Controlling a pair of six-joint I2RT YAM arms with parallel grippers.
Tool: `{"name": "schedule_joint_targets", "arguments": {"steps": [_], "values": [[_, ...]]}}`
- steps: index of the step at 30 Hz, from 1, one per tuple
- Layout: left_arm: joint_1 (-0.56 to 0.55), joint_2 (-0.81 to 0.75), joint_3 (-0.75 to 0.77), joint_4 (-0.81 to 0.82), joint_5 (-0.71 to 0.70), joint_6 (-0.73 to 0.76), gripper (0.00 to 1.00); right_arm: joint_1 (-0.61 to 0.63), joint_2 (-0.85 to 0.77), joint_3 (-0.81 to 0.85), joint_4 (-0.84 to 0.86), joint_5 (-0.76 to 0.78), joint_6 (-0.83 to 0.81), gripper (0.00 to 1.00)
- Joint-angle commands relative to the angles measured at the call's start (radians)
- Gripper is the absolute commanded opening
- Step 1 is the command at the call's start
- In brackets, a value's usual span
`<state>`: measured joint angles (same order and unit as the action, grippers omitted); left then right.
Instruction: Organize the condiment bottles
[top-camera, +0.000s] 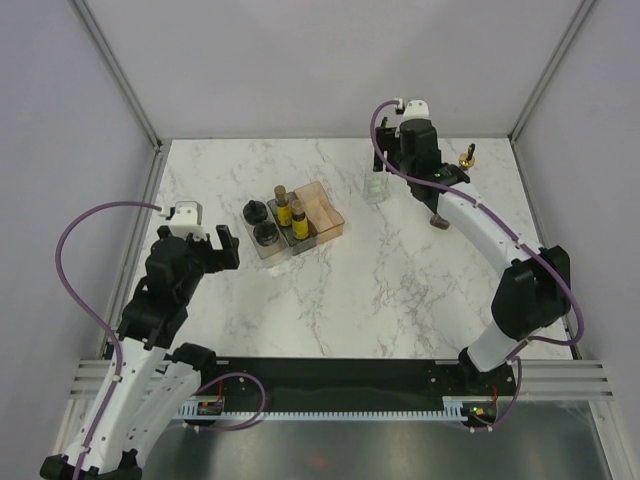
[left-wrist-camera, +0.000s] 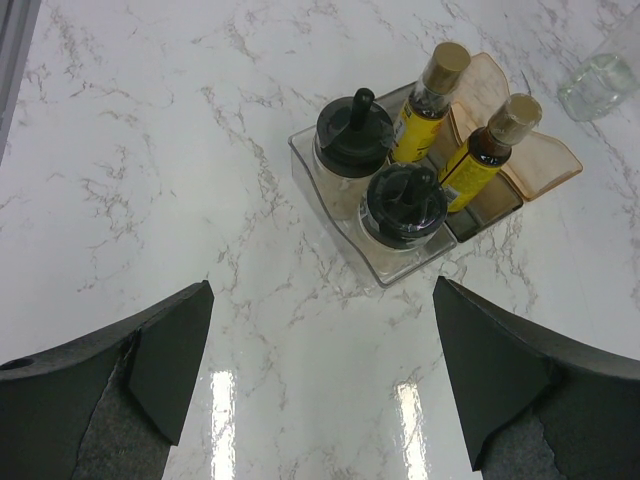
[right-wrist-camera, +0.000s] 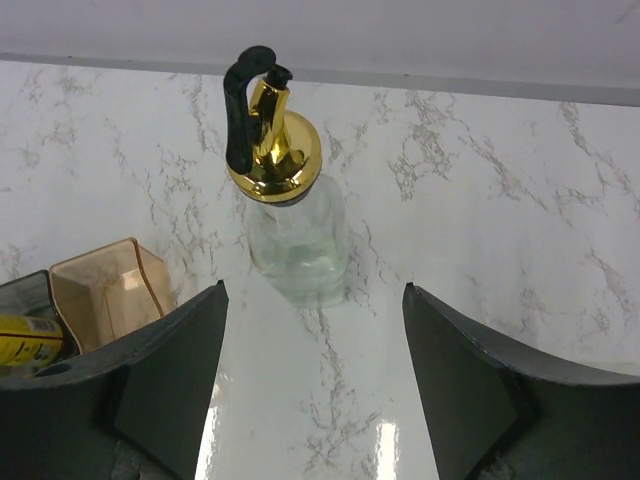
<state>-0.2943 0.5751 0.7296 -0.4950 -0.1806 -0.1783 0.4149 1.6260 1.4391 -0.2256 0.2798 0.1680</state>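
Two black-lidded jars are being held in the clear bin, two yellow bottles in the grey bin. Two tall clear bottles are standing on the table: one just ahead of the spread, unladen right fingers, the other beyond that arm. The left fingers are likewise being held apart.

Left arm: rises from its base at the bottom left of the top view, elbow folded, forearm directed forward and inward. Left gripper: angled downward, jaws spread wide, both dark fingers visible at the lower corners of the left wrist view. Right arm: extends from its base at the bottom right in a long arc, reaching far forward and inward. Right gripper: tilted forward and down, jaws spread wide
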Motion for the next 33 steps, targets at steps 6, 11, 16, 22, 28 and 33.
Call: {"name": "schedule_joint_targets", "arguments": {"steps": [6,11,16,22,28,33], "values": [[-0.002,-0.009,-0.004,0.036,-0.002,0.031,1.0,0.001,0.097,0.132,0.127,-0.068,0.019,0.79],[-0.003,-0.012,-0.002,0.036,-0.005,0.031,1.0,0.001,0.163,0.196,0.126,-0.013,0.008,0.78],[-0.002,-0.015,-0.004,0.036,-0.007,0.031,1.0,-0.007,0.199,0.214,0.123,-0.008,0.008,0.77],[-0.002,-0.017,-0.004,0.035,-0.008,0.031,1.0,-0.013,0.247,0.251,0.123,-0.039,-0.005,0.64],[-0.002,-0.026,-0.007,0.035,-0.011,0.03,1.0,-0.011,0.25,0.287,0.124,-0.06,-0.08,0.1],[-0.002,-0.026,-0.006,0.035,-0.01,0.03,1.0,-0.011,0.206,0.319,0.124,-0.14,-0.185,0.0]]}}
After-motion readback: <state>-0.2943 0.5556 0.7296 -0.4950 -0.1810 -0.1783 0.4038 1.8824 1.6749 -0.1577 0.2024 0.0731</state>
